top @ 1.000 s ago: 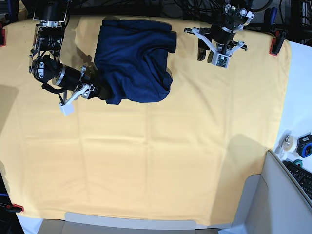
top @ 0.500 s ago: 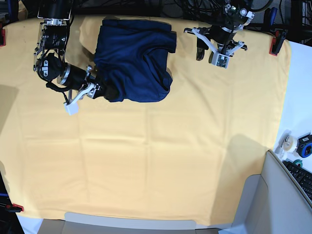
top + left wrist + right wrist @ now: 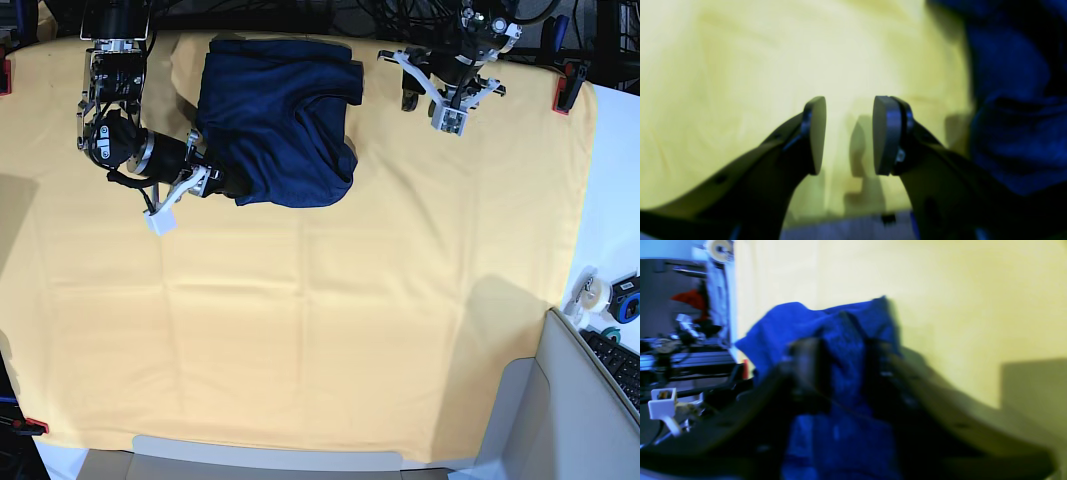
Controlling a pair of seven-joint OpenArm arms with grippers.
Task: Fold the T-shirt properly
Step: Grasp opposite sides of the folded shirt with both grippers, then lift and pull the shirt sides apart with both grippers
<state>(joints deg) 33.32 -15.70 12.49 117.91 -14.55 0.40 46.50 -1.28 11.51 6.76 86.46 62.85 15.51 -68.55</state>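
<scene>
Your T-shirt [image 3: 275,120] lies bunched in a rough fold at the far side of the yellow table cloth [image 3: 320,320], plain navy with no print or label you can read. Your right gripper [image 3: 843,373] is closing on a fold of its near left edge, fabric between the still-parted pads. Your left gripper [image 3: 848,135] hangs just beside the shirt's right edge, spread apart and holding nothing, above bare cloth.
</scene>
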